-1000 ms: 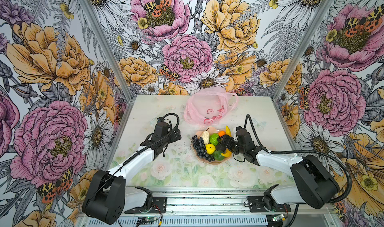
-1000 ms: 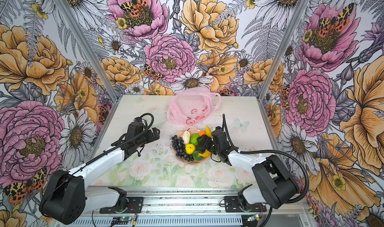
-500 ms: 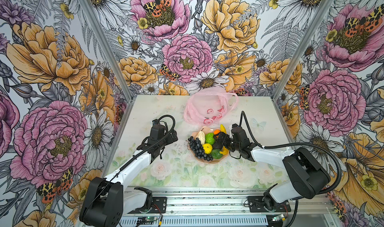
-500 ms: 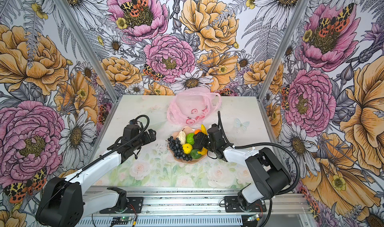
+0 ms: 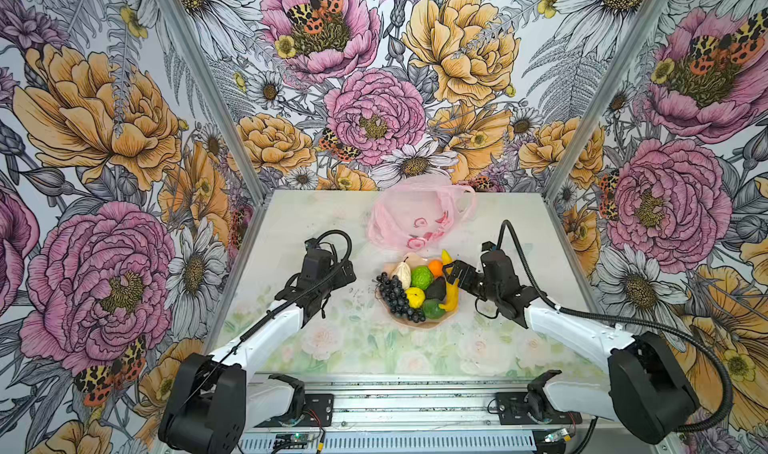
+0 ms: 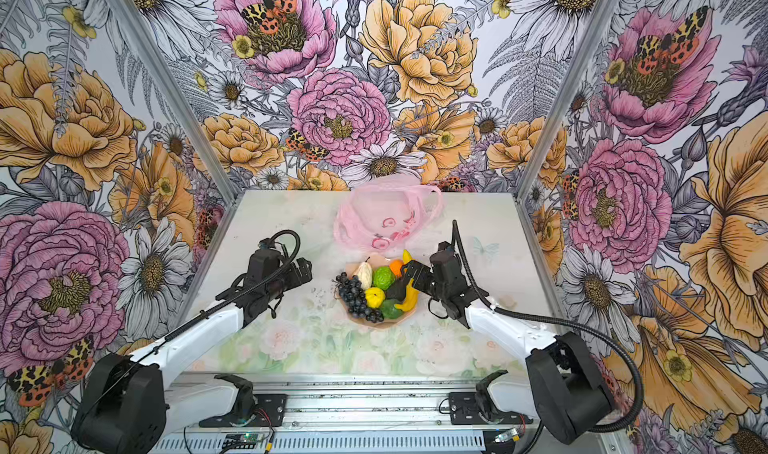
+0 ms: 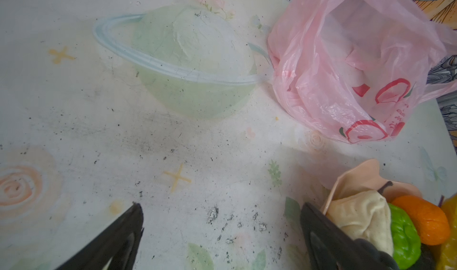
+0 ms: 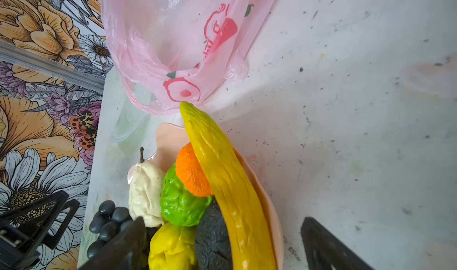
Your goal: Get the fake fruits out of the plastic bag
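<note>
Overhead, fake fruits (image 5: 422, 277) heap the plate (image 5: 419, 325), plastic bag (image 5: 415, 219) at its twelve o'clock; wrist views add left gripper (image 7: 222, 208) and right gripper (image 8: 223, 220) spread wide, empty.

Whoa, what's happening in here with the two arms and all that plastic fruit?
Two robot arms are over a table with fake fruits and a pink plastic bag. The fruits, among them a banana, grapes and an orange, are piled on a peach plate in front of the bag, which looks empty from here. The right arm's fingers stand open above the banana, gripping nothing. The left arm's fingers are open too, over bare table beside the plate.
</note>
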Motion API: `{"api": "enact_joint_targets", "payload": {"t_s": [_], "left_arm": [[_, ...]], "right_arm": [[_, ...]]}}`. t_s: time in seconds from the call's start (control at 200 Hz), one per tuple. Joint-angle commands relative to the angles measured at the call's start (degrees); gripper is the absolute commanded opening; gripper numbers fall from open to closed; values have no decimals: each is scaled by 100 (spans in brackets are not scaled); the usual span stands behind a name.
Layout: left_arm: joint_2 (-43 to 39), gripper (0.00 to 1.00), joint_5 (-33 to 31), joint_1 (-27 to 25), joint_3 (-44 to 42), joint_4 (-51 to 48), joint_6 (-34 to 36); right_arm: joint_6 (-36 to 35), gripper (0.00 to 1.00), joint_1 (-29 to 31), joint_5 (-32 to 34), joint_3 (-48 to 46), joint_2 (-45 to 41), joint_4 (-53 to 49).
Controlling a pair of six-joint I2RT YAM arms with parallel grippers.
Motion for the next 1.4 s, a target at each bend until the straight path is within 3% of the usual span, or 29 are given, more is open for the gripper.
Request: {"api": "enact_joint_targets", "payload": {"t_s": [0.0,0.105,0.25,0.39,0.52,0.565,0.646,0.751,0.856,0.991,1.201,1.311,1.396], "left_arm": [[-114,99,-757,-175,404,10,252],[-391,99,-1528,-465,576,-4,510],[-1075,99,-2511,-757,278,747,980],[-1605,99,-2274,-639,-939,2985,2222],[-1377,99,-2003,-374,-1703,4840,3299],[-1170,99,-2069,-277,-1757,5094,3633],[-840,99,-2502,-55,-1652,4882,3614],[-457,99,-2077,433,-1699,4836,3464],[164,99,-1588,840,-1802,5300,3404],[1045,99,-612,1328,-1820,6087,3365],[2134,99,590,1963,-1769,7072,3031],[2105,99,447,2007,-1597,6706,2938],[2061,99,227,2012,-1539,6477,2848]], "right_arm": [[-599,100,-265,151,33,-557,-819],[-1123,100,-367,487,351,-1101,-1500],[-1649,99,-390,1295,608,-1712,-1728],[-2233,99,-404,2347,784,-2013,-1698],[-3026,99,-455,3343,745,-2004,-1517],[-3326,100,-469,3577,649,-1966,-1323],[-3828,100,-545,3863,406,-1889,-912],[-4011,100,-799,4065,45,-1772,-417],[-4052,99,-1106,3815,-712,-1574,851],[-3843,99,-1602,2806,-1317,-712,2359],[-4228,99,-1762,2391,-1440,447,3849],[-4448,100,-1888,2227,-1323,710,4045],[-4558,99,-2064,1698,-1385,872,4503]]}}
